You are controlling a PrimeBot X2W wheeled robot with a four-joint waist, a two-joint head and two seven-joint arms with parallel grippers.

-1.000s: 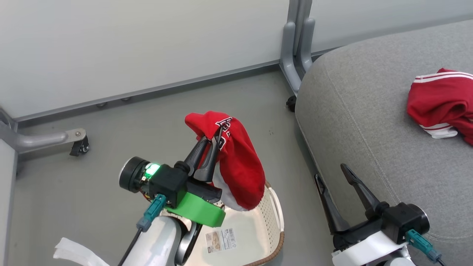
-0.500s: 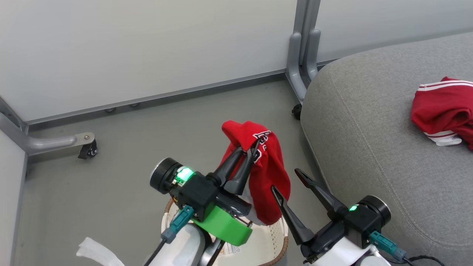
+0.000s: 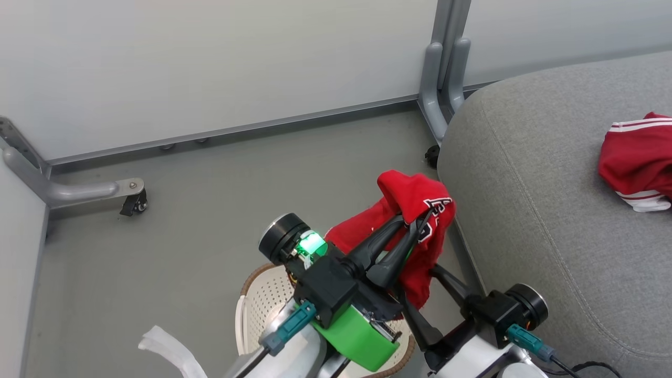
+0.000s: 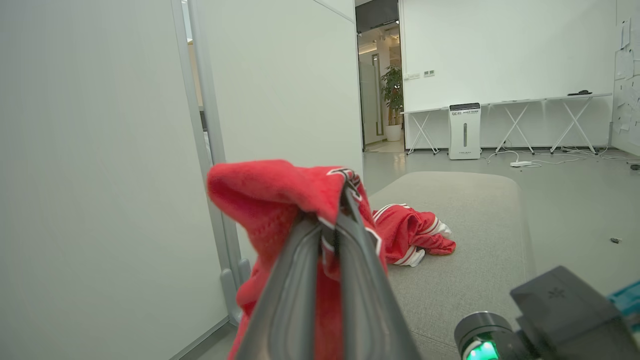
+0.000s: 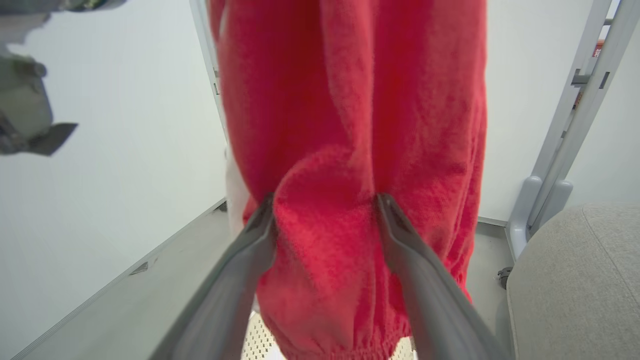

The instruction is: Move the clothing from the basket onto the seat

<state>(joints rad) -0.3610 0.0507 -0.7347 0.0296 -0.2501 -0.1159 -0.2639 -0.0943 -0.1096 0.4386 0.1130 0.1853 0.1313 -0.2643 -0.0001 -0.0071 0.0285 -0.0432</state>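
Red cloth first, in the head view: we record the held garment (image 3: 415,194) hanging above the basket, just left of the seat (image 3: 525,184). The left gripper (image 3: 416,219) is clamped on it, fingers together near the white lettering. The right gripper (image 3: 420,283) reaches up beneath the hanging cloth, with its fingertips hidden there. A second garment (image 3: 635,168) lies on the seat at the far right. The basket stands on the floor at the near edge, under the left arm.

Left wrist view: we note both fingers pressed together on a fold of the held garment (image 4: 280,190). Beyond it, the second garment (image 4: 415,235) lies crumpled on the seat (image 4: 475,225).

Right wrist view: the fingers (image 5: 250,250) stand apart, with a bulge of the held garment (image 5: 350,100) between them and touching both. The basket (image 5: 260,340) shows below, and the seat (image 5: 575,275) at the right.
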